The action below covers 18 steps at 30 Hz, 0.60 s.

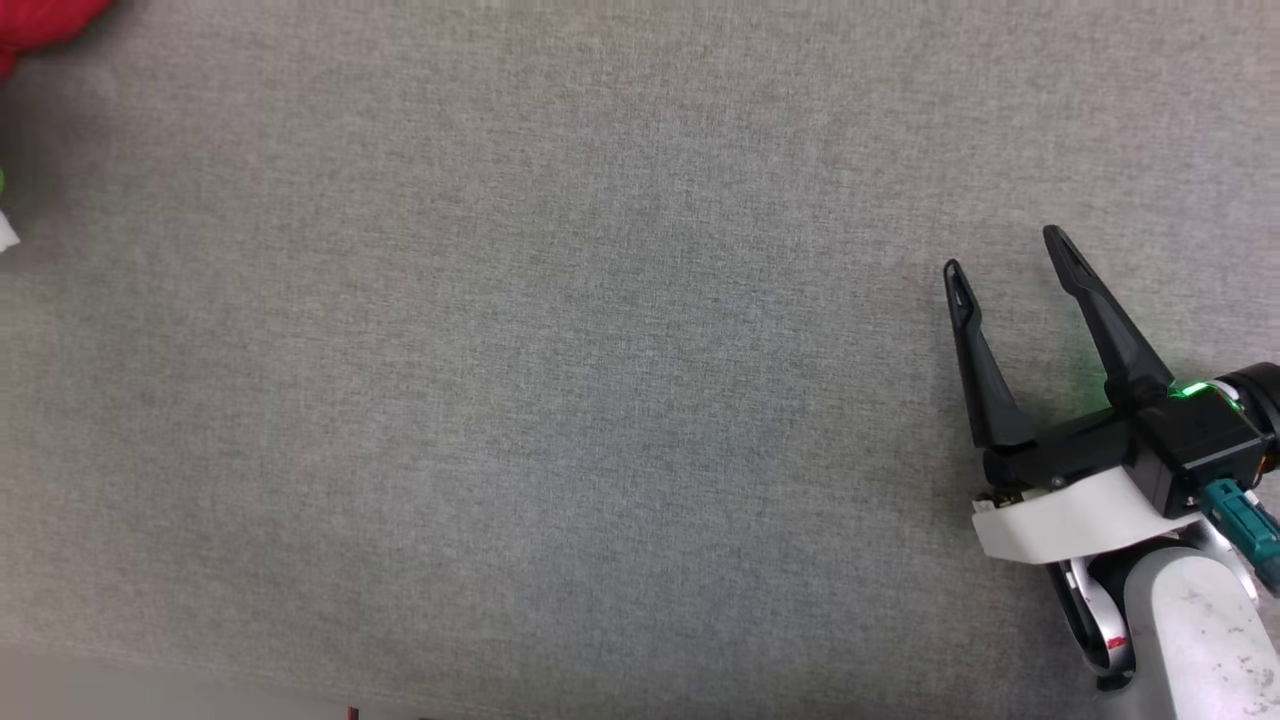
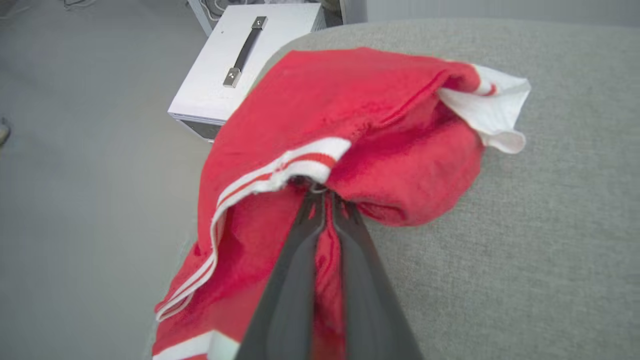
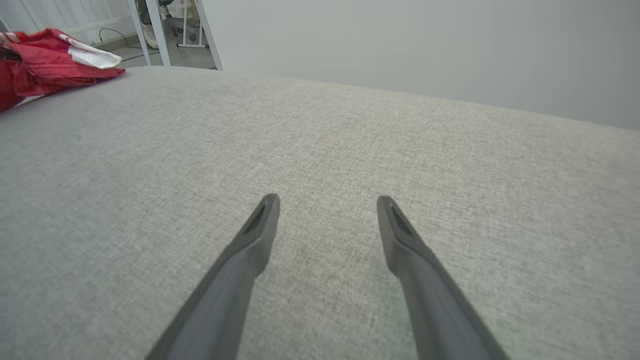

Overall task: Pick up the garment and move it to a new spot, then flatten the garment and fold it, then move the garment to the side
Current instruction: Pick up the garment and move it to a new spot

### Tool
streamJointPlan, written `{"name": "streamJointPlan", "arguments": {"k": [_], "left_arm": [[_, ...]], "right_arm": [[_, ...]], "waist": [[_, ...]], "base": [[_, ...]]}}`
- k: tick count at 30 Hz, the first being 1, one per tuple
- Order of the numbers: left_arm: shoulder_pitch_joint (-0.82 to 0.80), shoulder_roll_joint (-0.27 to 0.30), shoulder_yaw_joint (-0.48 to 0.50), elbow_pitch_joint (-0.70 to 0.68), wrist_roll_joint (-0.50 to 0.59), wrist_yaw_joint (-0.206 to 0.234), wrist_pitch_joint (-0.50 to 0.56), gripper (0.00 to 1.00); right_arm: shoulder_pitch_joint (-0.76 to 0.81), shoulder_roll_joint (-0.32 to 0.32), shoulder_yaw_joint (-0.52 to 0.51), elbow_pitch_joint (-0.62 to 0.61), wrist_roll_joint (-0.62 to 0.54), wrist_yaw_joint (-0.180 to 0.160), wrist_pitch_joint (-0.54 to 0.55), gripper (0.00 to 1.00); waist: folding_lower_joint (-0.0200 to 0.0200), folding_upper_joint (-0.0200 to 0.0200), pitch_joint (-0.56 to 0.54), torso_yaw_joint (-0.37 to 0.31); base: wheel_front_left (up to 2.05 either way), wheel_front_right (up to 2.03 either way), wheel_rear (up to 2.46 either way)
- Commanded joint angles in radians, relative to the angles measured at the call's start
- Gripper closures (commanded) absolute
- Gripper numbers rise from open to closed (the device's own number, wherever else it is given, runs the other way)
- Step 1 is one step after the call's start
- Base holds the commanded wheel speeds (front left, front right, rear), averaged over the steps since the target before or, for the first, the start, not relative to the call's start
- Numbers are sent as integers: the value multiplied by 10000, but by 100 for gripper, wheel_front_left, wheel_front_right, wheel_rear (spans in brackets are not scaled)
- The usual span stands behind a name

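The left hand [image 2: 324,194] is clenched on the shirt [image 2: 360,110], bunched at the bench's [image 1: 560,400] ten-o'clock edge in the head view, well apart from the released right hand [image 1: 1005,255] at four o'clock.

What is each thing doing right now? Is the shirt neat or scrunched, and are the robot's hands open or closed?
Garment: scrunched up, not folded, partly draped over the table edge.
Left gripper: shut on the garment.
Right gripper: open, holding nothing.
White case: lying flat, handle on top.
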Motion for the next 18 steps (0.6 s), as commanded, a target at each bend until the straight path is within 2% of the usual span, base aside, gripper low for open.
{"name": "streamJointPlan", "arguments": {"k": [1, 9, 18], "left_arm": [[-260, 19, -14, 24, 165, 37, -396, 100], [-358, -221, -373, -437, 716, 19, -2134, 100], [-104, -607, -1206, -2025, 1100, -9, -2106, 100]], "right_arm": [[-47, 68, -22, 135, 53, -9, -131, 0], [105, 338, -193, 972, 267, -9, -574, 0], [458, 671, -622, 1770, 454, -9, -940, 0]], "waist": [[-1, 0, -531, -14], [-1, 0, -2007, 12], [-1, 0, -3654, -194]], "base": [[0, 0, 0], [0, 0, 0], [0, 0, 0]]}}
